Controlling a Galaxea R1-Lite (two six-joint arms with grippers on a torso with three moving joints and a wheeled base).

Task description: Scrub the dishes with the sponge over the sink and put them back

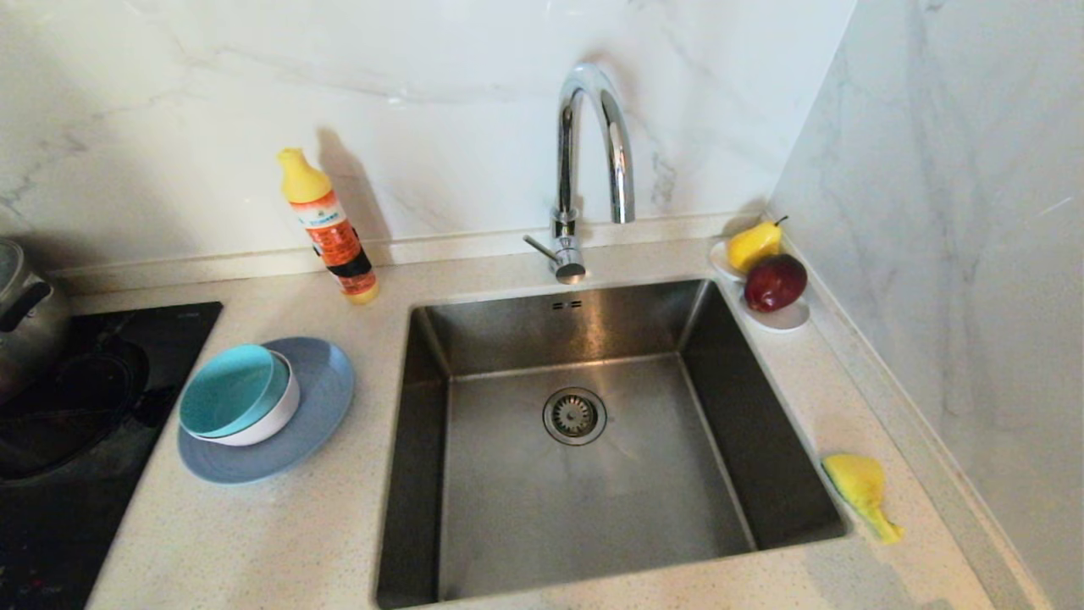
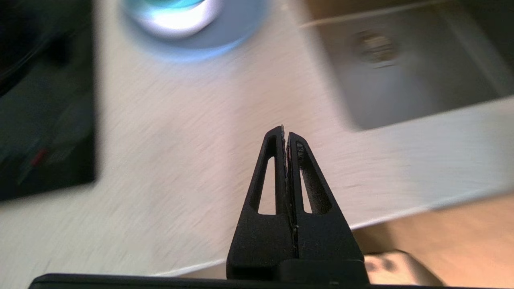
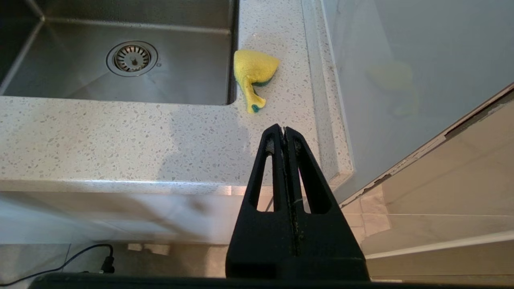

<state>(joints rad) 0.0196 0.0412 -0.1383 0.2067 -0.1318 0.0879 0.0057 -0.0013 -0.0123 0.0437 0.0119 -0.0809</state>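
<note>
The dishes are stacked on the counter left of the sink (image 1: 584, 474): a teal bowl (image 1: 227, 390) nests in a white-sided bowl (image 1: 267, 424) on a grey-blue plate (image 1: 318, 407). The pink inside of the middle bowl is hidden. The crumpled yellow sponge (image 1: 860, 487) lies on the counter by the sink's right rim, also in the right wrist view as the sponge (image 3: 253, 72). Neither arm shows in the head view. My left gripper (image 2: 286, 130) is shut and empty above the counter's front edge, short of the dishes (image 2: 188, 24). My right gripper (image 3: 283, 129) is shut and empty, just off the counter's front edge, short of the sponge.
A chrome tap (image 1: 584, 169) stands behind the sink. A yellow-and-orange detergent bottle (image 1: 330, 229) leans by the back wall. A white dish with a pear (image 1: 754, 244) and an apple (image 1: 775, 282) sits at the back right. A black hob (image 1: 76, 440) with a pot (image 1: 25, 313) lies left.
</note>
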